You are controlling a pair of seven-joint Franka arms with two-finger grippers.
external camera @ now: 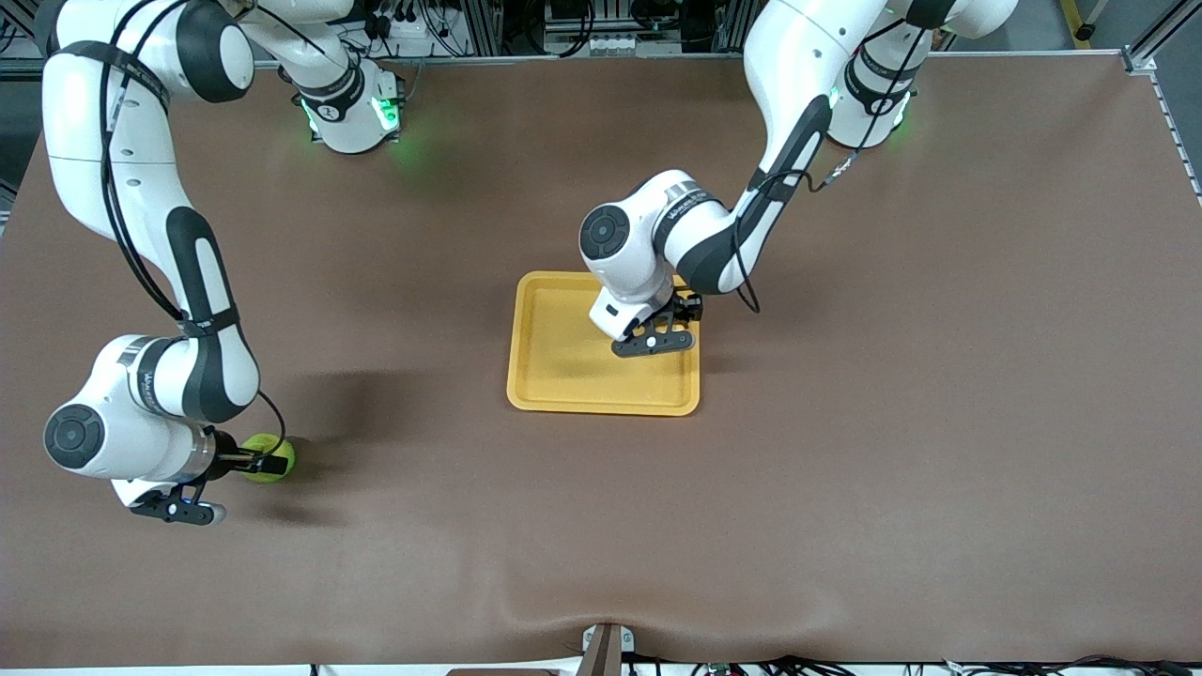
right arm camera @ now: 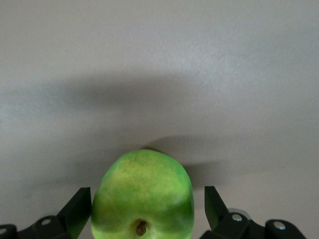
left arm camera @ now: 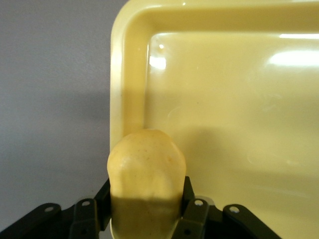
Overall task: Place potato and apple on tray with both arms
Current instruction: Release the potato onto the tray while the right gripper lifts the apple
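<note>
I see the left tool (left arm camera: 144, 219) pinching the potato (left arm camera: 146, 179), held in the air over the tray's (external camera: 563, 399) edge toward the left arm's end of the bench (external camera: 845, 422). The tray lies mid-bench. The right tool (right arm camera: 144, 209) is spread wide, one finger on either side of the apple (right arm camera: 143, 199) with a visible gap at each side; the apple rests on the bench toward the right arm's end, well apart from the tray.

High front camera faces the robots across the table (external camera: 845, 469); wrist cameras look closely past their fingers.
</note>
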